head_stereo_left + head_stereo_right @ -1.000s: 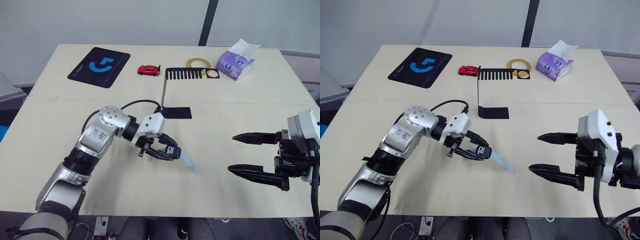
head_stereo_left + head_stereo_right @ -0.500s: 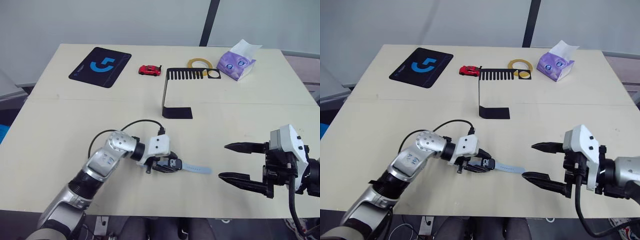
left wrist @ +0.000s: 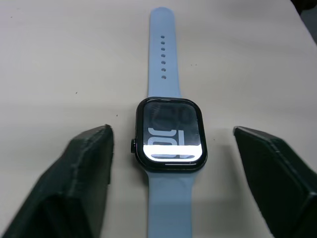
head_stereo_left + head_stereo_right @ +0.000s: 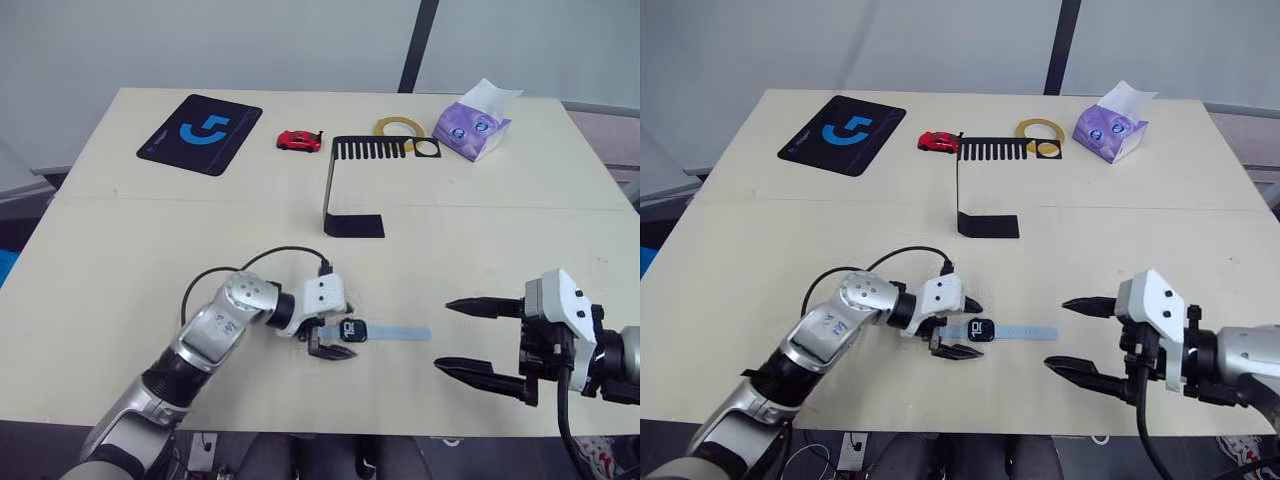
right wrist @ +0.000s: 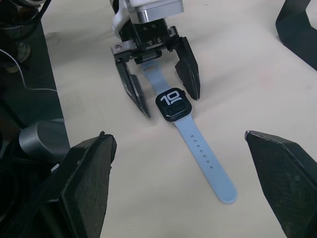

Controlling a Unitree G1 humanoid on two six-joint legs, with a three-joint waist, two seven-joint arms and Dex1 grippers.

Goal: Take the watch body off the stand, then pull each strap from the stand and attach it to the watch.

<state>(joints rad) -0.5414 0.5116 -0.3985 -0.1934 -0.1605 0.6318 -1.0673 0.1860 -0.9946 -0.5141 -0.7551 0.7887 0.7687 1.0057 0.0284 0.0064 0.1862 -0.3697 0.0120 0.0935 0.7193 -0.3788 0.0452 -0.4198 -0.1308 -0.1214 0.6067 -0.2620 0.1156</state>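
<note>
The small black rounded-square watch body [image 4: 981, 328] lies flat on the pale wooden worktop [image 4: 760, 200] near its front edge, screen up, with a pale blue-grey rubbery strap [image 4: 1028, 333] joined to it on each side; the strap with small holes runs toward the right side, and the other reaches back between the fingers of the left claw [image 4: 962, 328]. That claw is spread, one black finger on either side of the watch body, neither touching it. The right claw [image 4: 1078, 335] is spread as well and hovers just beyond the free end of the holed strap, gripping nothing. The black bent-metal stand [image 4: 354, 225] sits further back near the worktop's middle, its comb-like top arm bare. Along the far edge lie a black mouse pad with blue logo [image 4: 199, 133], a red toy car [image 4: 298, 140], a roll of yellow tape [image 4: 398, 127] and a purple tissue pack [image 4: 470, 126].
</note>
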